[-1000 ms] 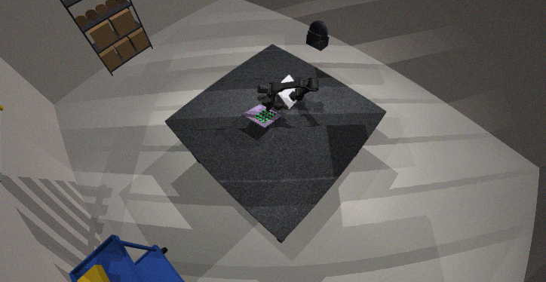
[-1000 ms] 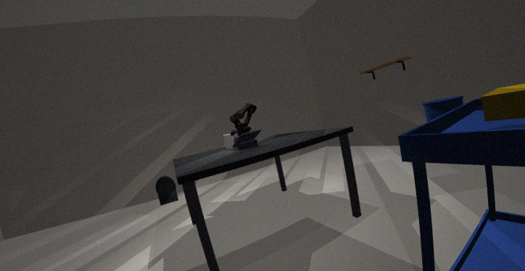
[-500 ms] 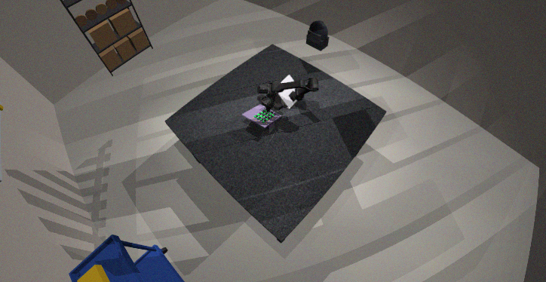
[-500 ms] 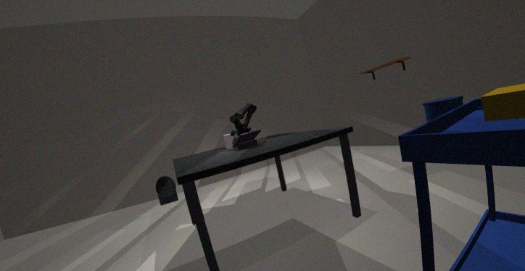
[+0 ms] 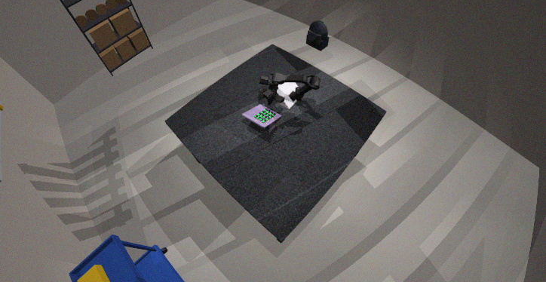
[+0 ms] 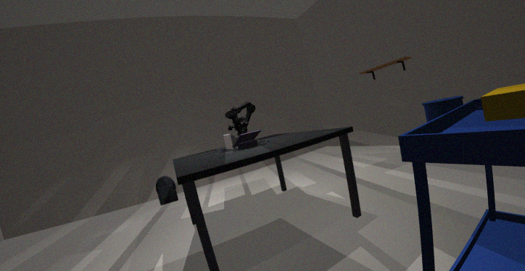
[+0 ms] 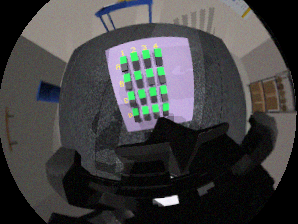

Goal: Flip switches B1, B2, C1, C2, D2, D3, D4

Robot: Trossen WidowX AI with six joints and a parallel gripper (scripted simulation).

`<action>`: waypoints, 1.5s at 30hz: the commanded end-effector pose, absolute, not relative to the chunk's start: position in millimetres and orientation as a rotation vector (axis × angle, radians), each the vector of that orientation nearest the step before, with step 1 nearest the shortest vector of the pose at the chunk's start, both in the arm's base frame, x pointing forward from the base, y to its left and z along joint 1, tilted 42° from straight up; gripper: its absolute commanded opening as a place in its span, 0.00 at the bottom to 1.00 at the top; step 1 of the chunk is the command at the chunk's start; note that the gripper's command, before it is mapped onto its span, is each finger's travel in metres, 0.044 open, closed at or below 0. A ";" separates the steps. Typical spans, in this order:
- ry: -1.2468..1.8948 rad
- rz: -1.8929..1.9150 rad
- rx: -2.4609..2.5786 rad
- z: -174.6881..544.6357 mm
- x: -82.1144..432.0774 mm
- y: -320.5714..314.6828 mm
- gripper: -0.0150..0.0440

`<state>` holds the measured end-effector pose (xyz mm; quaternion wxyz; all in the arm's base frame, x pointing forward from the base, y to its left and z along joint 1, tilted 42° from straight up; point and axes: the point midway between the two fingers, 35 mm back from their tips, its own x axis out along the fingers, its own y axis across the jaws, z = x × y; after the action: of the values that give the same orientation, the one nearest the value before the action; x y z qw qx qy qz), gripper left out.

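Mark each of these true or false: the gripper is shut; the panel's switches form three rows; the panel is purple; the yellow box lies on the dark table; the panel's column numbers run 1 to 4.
The gripper is shut. True.
The switches on the panel form three rows. False: there are four, A to D.
The panel is purple. True.
The yellow box lies on the dark table. False: it is on the blue cart.
The panel's column numbers run 1 to 4. True.
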<state>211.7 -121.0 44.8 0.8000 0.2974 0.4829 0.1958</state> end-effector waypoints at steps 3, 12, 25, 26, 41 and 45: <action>1.037 0.423 0.629 34.6 209.0 -140.5 0.25; 1.059 0.433 0.625 12.0 225.2 -122.2 0.25; 1.059 0.434 0.625 4.0 230.9 -114.3 0.25; 1.059 0.434 0.625 3.5 231.3 -113.9 0.25; 1.059 0.434 0.625 -4.7 237.2 -106.3 0.25; 1.059 0.434 0.625 -4.7 237.2 -106.3 0.25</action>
<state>236.3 -106.6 -4.7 0.7944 0.2883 0.4947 0.2026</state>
